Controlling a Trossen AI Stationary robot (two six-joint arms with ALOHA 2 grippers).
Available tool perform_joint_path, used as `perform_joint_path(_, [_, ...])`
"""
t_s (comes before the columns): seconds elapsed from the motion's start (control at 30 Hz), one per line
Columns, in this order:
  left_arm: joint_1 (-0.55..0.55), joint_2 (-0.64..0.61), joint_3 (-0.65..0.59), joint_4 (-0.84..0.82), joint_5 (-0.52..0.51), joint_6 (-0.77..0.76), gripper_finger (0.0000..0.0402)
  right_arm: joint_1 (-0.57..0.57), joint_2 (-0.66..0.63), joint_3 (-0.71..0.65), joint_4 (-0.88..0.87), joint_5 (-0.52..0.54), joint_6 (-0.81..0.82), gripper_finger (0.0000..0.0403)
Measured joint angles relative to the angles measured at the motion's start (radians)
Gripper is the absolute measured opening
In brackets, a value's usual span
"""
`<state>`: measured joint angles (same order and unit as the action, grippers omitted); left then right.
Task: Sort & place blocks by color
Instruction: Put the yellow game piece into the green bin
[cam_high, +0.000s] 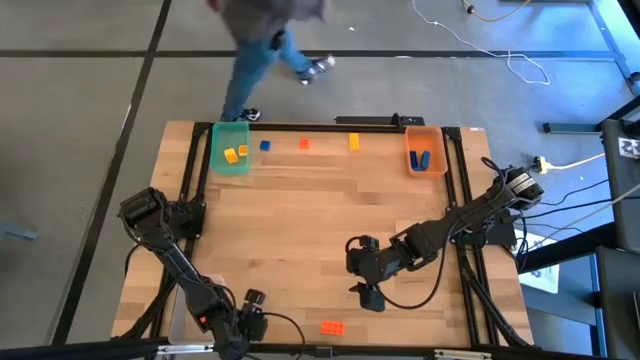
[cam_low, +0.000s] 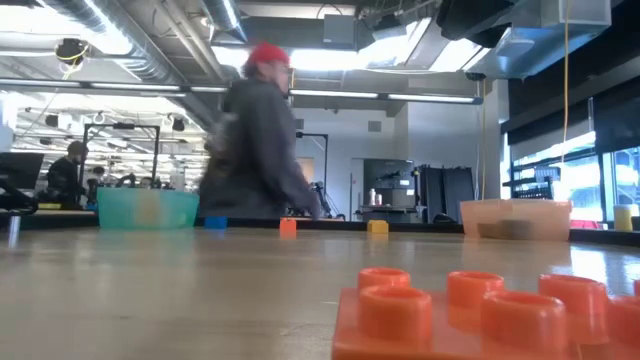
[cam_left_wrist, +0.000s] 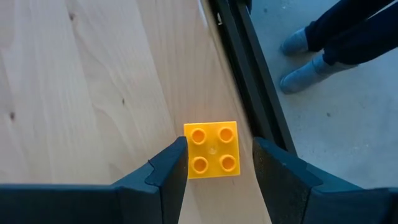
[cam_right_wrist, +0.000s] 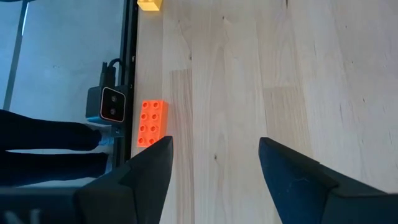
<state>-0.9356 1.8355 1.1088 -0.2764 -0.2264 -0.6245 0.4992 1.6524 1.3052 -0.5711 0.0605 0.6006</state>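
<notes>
The orange brick (cam_high: 333, 327) lies flat near the table's (cam_high: 300, 230) near edge, studs up, with bare wood on every side of it; in the low view (cam_low: 490, 315) it fills the foreground. To its left along that same near edge, the left gripper (cam_left_wrist: 214, 163) sits low at the table's near-left corner, its fingers (cam_left_wrist: 171, 168) spread on either side of a square yellow brick (cam_left_wrist: 212, 149) that rests on the wood just beside the black edge rail (cam_left_wrist: 249, 93). The pads do not grip the brick's sides. Beyond that rail a person's shoes (cam_left_wrist: 298, 62) stand on the floor.

Farther in from the orange brick, the right gripper (cam_high: 366, 295) hangs over open wood, fingers (cam_right_wrist: 149, 168) spread wide with nothing between them. Its wrist view shows the orange brick (cam_right_wrist: 151, 122) lying close to the table's rail, and the yellow brick (cam_right_wrist: 149, 5) further along the same edge.

Past the right gripper the middle of the table is one broad stretch of bare wood. Along the far edge stand a green bin (cam_high: 230, 147) at the left with yellow pieces inside, then loose blue (cam_high: 265, 145), orange (cam_high: 304, 144) and yellow (cam_high: 354, 142) blocks spaced apart, then an orange bin (cam_high: 425, 150) at the right holding blue pieces. Behind the far edge a person (cam_low: 255, 135) walks by.
</notes>
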Motion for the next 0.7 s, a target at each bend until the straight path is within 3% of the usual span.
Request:
perform_joint_path(0.5, [0.001, 0.055, 0.0, 0.0, -0.001, -0.002, 0.017, 0.0, 0.0, 0.0, 0.0, 0.001, -0.002, 0.0238])
perform_joint_path(0.7, [0.0, 0.083, 0.002, -0.004, -0.058, -0.03, 0.017, 0.0, 0.0, 0.0, -0.003, 0.001, -0.005, 0.0238])
